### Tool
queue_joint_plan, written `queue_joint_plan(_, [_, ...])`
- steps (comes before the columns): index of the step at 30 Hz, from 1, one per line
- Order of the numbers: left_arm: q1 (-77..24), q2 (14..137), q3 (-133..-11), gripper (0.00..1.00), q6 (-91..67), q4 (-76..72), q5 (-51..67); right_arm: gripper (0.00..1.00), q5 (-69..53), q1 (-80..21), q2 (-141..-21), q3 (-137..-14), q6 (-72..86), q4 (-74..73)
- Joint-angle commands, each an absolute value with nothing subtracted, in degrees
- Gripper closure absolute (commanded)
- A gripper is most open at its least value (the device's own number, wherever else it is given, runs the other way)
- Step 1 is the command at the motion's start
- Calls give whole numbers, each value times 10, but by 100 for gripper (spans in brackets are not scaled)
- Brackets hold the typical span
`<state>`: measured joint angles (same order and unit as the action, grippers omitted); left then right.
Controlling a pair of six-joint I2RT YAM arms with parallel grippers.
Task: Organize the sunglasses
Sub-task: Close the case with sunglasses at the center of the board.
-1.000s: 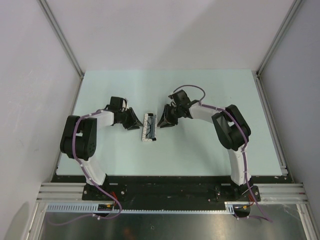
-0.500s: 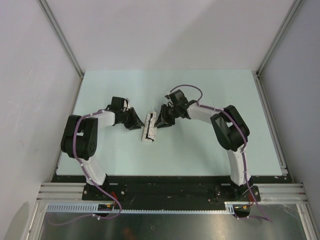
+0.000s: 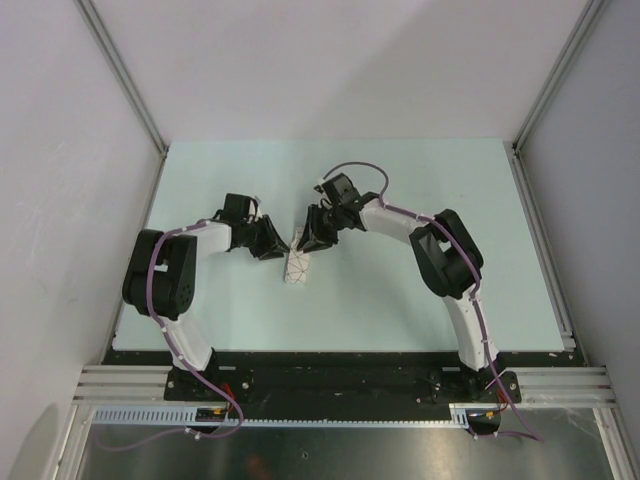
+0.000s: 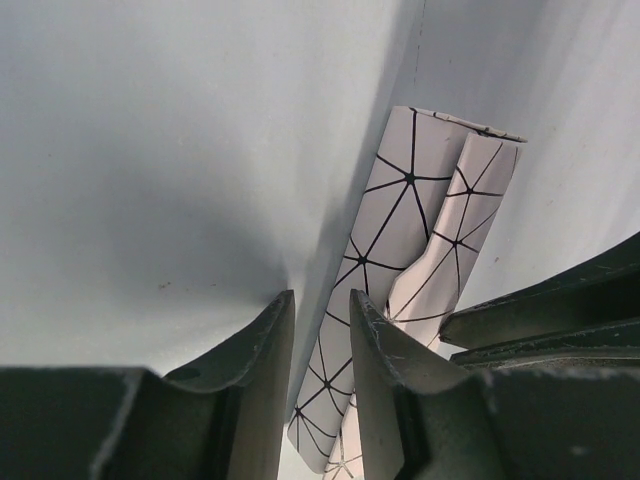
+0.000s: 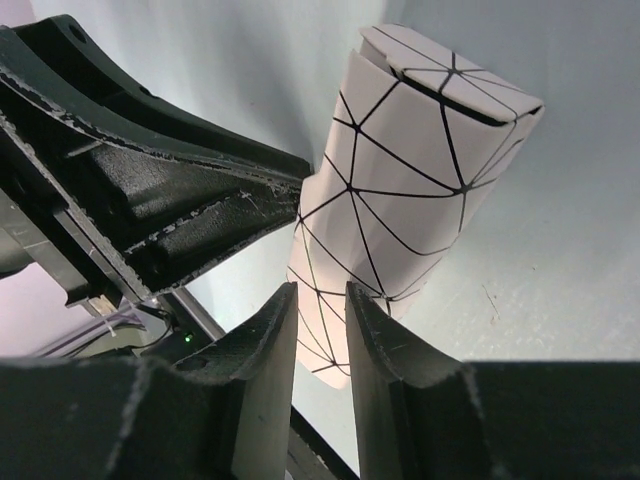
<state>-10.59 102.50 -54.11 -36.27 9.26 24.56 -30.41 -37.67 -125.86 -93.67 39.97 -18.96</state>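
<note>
The sunglasses case (image 3: 297, 264), white with black geometric lines, lies folded shut on the pale green table (image 3: 400, 290) between the two arms. My left gripper (image 3: 270, 243) is at its left side, with the case (image 4: 400, 240) showing just past the fingertips (image 4: 275, 320). My right gripper (image 3: 314, 234) is over the case's far end; the case (image 5: 400, 190) runs away from its fingertips (image 5: 360, 310). On both, the jaws stand almost together with only a narrow slit, nothing clamped in it. The sunglasses are not visible.
Grey enclosure walls and metal frame posts (image 3: 120, 75) ring the table. The arms' bases sit on the black rail (image 3: 330, 380) at the near edge. The two grippers are very close to each other across the case.
The case lay open with a dark inside a second ago; it is now folded shut. The right gripper swept left over it, and the case stayed in about the same place.
</note>
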Motion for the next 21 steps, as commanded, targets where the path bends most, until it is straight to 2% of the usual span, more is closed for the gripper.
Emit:
queue_joint_plan(1, [-119, 1040, -537, 65, -368, 100, 254, 69, -264, -388, -1279, -983, 367, -248])
queue_joint_plan(12, [-119, 1001, -530, 65, -374, 101, 202, 69, -135, -425, -1341, -1108, 277, -424])
queue_joint_plan(21, [-112, 934, -544, 64, -373, 151, 91, 70, -4, -472, -1396, -1191, 202, -527])
